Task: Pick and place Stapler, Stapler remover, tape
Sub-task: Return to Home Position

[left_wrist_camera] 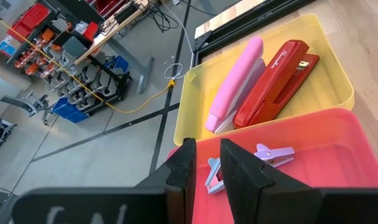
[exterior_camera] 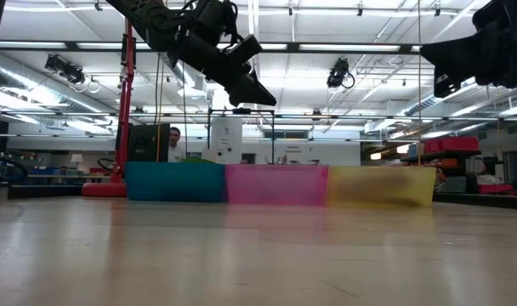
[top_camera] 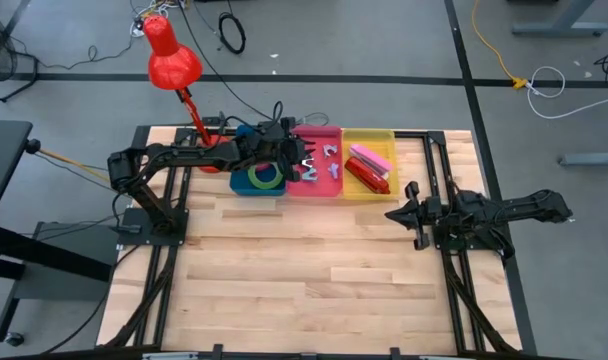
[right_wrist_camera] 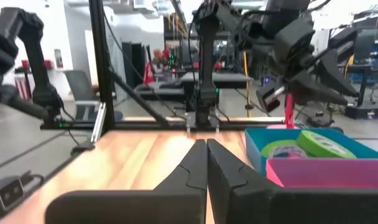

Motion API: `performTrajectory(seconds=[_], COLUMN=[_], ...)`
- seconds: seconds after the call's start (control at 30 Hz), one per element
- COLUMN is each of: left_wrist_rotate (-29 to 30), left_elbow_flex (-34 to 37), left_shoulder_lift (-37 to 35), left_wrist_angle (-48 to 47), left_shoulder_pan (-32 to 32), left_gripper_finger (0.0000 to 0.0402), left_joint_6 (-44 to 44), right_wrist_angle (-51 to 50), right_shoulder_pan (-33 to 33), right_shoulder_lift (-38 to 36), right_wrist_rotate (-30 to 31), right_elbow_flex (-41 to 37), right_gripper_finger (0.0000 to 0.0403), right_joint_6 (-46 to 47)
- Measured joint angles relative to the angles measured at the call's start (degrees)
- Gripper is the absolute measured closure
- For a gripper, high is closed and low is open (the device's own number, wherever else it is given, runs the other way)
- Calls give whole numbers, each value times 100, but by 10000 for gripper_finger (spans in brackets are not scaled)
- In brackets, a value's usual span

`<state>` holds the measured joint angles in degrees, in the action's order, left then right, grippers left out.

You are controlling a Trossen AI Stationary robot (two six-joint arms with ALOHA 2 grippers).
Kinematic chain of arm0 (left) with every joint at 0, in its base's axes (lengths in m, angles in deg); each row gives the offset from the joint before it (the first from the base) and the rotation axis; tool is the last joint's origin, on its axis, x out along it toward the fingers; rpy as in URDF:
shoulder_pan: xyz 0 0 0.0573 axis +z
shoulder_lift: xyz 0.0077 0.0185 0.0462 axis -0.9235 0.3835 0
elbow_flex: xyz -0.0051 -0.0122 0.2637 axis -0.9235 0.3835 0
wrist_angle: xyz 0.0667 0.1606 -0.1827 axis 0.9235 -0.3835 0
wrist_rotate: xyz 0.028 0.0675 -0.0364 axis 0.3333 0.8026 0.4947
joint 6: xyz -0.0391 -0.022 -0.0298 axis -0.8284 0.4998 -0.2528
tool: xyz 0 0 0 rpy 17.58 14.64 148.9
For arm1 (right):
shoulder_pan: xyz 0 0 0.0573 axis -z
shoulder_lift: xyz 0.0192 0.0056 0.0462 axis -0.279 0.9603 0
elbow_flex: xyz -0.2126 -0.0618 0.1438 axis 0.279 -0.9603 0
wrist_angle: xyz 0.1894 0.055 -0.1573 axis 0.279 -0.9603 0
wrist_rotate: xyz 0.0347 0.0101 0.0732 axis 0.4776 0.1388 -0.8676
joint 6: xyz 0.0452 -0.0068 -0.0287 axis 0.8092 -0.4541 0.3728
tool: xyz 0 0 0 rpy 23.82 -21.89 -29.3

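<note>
From above: left gripper [top_camera: 296, 152] over the pink bin [top_camera: 319, 186] at the worktop's [top_camera: 304, 270] far edge; green tape [top_camera: 267, 177] in the adjoining blue bin [top_camera: 240, 184]; right gripper [top_camera: 399, 211] near the right edge. Low: both raised. Left wrist: jaws slightly spread, pinching nothing. Right wrist: jaws pressed together.

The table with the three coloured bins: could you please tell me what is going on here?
Sorting looks finished. The left claw hangs empty and slightly open above the red bin, which holds the staple removers. The yellow bin holds a pink stapler and a red stapler; the blue bin holds tape rolls. The right claw is moving, shut over the table's right side.
</note>
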<state>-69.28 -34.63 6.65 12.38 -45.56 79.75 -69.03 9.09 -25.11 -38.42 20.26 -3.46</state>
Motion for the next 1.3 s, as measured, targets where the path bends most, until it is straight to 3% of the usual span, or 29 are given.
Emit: performTrajectory(seconds=[0.83, 1.3], left_wrist_rotate=[0, 0], left_elbow_flex=[0, 0], left_shoulder_lift=[0, 0], left_wrist_angle=[-2, 0], left_shoulder_pan=[0, 0], left_gripper_finger=[326, 326], left_joint_6=[-1, -1], right_wrist_angle=[-1222, -1099], right_shoulder_pan=[430, 845], right_shoulder_lift=[0, 0], right_wrist_rotate=[-111, -92], right_elbow_flex=[0, -2], right_gripper_finger=[399, 391], right_joint_6=[-655, -592])
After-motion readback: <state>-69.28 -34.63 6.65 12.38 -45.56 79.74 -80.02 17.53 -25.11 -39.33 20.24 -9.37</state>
